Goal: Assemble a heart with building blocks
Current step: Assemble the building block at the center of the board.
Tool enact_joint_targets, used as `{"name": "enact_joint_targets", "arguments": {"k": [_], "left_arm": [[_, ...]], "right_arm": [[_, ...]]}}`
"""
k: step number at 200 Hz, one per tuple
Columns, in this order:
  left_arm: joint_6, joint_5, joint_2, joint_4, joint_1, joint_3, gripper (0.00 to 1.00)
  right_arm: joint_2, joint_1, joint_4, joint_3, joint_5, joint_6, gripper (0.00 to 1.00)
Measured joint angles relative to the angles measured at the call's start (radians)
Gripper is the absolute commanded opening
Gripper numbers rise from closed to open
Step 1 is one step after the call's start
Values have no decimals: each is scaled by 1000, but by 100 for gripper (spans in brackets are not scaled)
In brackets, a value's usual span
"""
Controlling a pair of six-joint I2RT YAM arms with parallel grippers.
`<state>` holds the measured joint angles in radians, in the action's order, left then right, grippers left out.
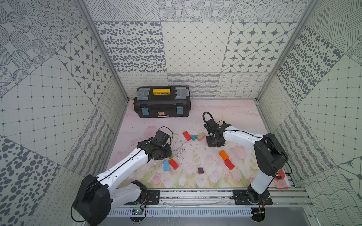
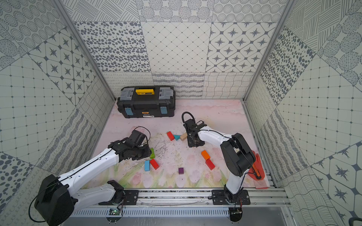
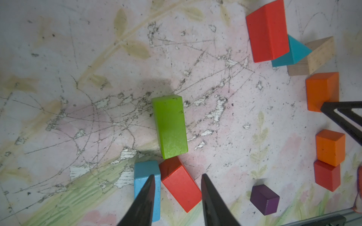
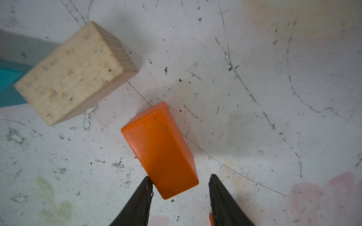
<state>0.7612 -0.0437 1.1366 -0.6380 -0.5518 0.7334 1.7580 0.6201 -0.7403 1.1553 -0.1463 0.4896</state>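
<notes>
The building blocks lie in a loose ring on the flowered mat. At the far side sit a red brick (image 1: 187, 135), the teal triangle (image 1: 193, 137) and a plain-wood brick (image 1: 201, 136). An orange brick (image 1: 223, 155) and a red one (image 1: 229, 164) lie on the right, and the purple cube (image 1: 200, 170) is nearest the front. My left gripper (image 3: 177, 175) hovers open above the blue brick (image 3: 145, 176) and a red brick (image 3: 181, 187), just past the green brick (image 3: 170, 127). My right gripper (image 4: 180, 178) is open. The near end of another orange brick (image 4: 159, 148) lies between its tips.
A black toolbox (image 1: 162, 101) with a yellow handle stands at the back left. A flat red-orange piece (image 2: 256, 170) lies at the front right, behind the right arm. Patterned walls close in three sides, and a metal rail (image 1: 195, 195) runs along the front.
</notes>
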Motion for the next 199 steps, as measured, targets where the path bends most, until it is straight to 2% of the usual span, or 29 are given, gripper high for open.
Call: {"name": "enact_joint_targets", "arguments": {"k": [54,92,142,176,199], "left_arm": [[-1,25,23,4,7,26,39],[-1,40,37,10,8,37,39],[-1,53,44,30,8,38,38],[-1,54,44,30,8,38,39],[-1,54,44,29,8,43,39]], "right_arm": [[-3,0,22,-13,34,90,42],[-1,-7,18,-8,23,106,42],[26,-15,16,22,8,94,46],[25,-13,8,36,-1,59,60],[1,-12,-13,40,-18,42,58]]}}
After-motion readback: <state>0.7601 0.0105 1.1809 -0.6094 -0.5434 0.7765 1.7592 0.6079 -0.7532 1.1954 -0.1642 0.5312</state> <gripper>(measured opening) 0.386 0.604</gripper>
